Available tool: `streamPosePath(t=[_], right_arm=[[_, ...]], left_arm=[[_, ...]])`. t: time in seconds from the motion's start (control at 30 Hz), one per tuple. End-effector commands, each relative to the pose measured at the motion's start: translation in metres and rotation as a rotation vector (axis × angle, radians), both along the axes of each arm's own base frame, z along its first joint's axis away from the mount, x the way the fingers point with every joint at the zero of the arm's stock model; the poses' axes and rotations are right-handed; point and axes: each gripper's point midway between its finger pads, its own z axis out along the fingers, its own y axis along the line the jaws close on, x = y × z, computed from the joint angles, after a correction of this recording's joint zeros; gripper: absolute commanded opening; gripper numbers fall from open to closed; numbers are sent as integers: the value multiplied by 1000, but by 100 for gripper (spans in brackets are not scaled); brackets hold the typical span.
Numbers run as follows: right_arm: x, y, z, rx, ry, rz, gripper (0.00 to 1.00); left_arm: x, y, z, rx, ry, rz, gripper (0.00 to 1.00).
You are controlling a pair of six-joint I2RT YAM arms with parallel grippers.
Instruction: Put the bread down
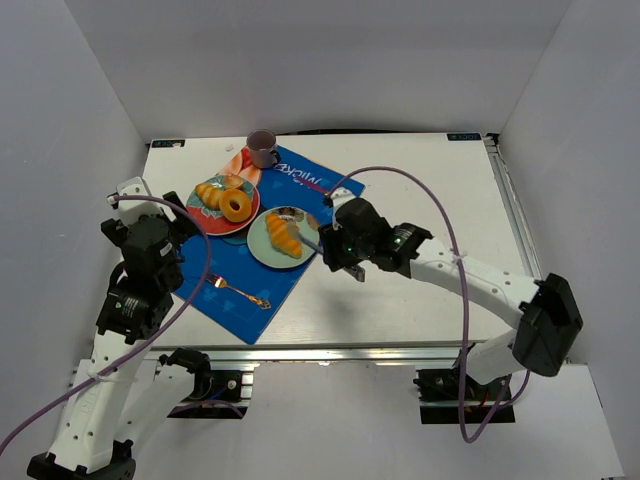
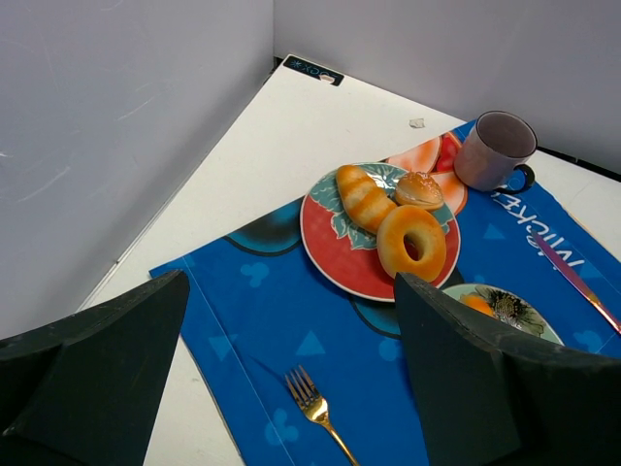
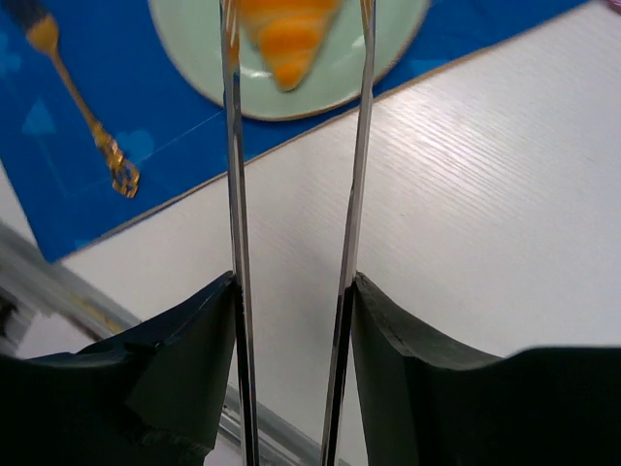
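Note:
The bread (image 1: 283,236) is a golden-orange ridged pastry lying on the pale green plate (image 1: 262,250) on the blue placemat. My right gripper (image 1: 340,247) is half open around a pair of metal tongs (image 3: 233,146), just right of the plate. In the right wrist view the two tong arms run forward on either side of the bread (image 3: 286,39) over the green plate (image 3: 335,73). The tong tips are out of frame, so I cannot tell if they pinch it. My left gripper (image 1: 178,232) is open and empty, left of the red plate; its fingers (image 2: 485,379) frame the placemat.
The red plate (image 1: 205,218) holds a similar ridged pastry (image 2: 364,197), a yellow doughnut (image 2: 412,243) and a small bun (image 2: 418,189). A purple mug (image 1: 262,148) stands behind it. A gold fork (image 1: 238,291) lies on the blue placemat (image 1: 235,310). White walls enclose the table.

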Motion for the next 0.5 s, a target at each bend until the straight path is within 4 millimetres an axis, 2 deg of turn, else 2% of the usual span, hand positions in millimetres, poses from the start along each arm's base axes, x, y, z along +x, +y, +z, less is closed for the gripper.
streamPosePath(t=[0.0, 0.07, 0.1, 0.17, 0.23, 0.37, 0.4, 0.47], right_arm=[[20, -42, 36, 25, -78, -338, 54], [20, -69, 38, 80, -17, -624, 55], [14, -97, 28, 18, -7, -745, 56], [11, -114, 16, 75, 67, -940, 58], [4, -123, -5, 64, 126, -1016, 58], [7, -116, -32, 92, 194, -1160, 55], [8, -114, -45, 53, 211, -1185, 54], [13, -103, -51, 60, 232, -1209, 52]], left_arm=[[2, -2, 3, -9, -17, -9, 98], [4, -4, 1, -9, -14, -18, 98], [5, -5, 1, -10, -17, -23, 98], [7, -8, -1, -13, -16, -39, 98], [7, -10, -1, -12, -15, -51, 98], [4, -9, 1, -1, -22, -56, 98], [3, -9, 0, -2, -24, -61, 98], [2, -10, 1, -2, -27, -69, 98]])
